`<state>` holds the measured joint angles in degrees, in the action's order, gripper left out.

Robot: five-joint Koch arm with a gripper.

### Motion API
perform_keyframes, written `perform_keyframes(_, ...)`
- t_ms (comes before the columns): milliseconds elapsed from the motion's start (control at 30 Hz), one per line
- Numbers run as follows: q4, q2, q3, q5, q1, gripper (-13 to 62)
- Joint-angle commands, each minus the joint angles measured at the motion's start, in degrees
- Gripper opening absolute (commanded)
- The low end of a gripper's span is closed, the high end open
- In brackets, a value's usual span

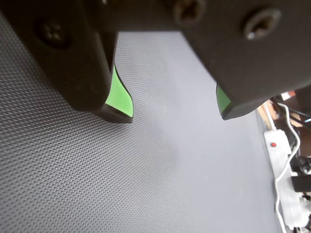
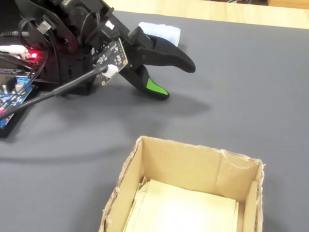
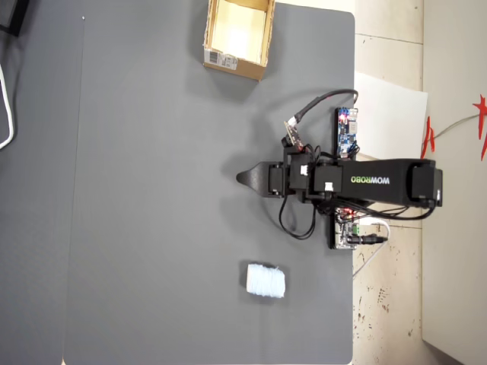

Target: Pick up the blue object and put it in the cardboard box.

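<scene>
Pale blue object (image 3: 265, 280), cardboard box (image 3: 234, 62): one each.

Black arm (image 3: 380, 181), green-padded hand (image 2: 176, 77), white WOWROBO lettering (image 3: 370, 180).

Black arm folded low, pincer (image 2: 177, 79) parted and empty, green-padded fingertips (image 1: 120, 94) just above the surface

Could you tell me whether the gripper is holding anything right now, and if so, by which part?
Nothing is held: the gripper has its jaws apart over bare mat, and the blue object lies apart from it.
</scene>
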<state>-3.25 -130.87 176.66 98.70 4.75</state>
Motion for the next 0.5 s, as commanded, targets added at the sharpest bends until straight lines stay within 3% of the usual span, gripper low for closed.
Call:
perform_keyframes(0,6.68,-4.83,2.02,0.26,0.00,33.2)
perform_keyframes(467,7.65,-4.83,1.58,0.26,0.00,33.2)
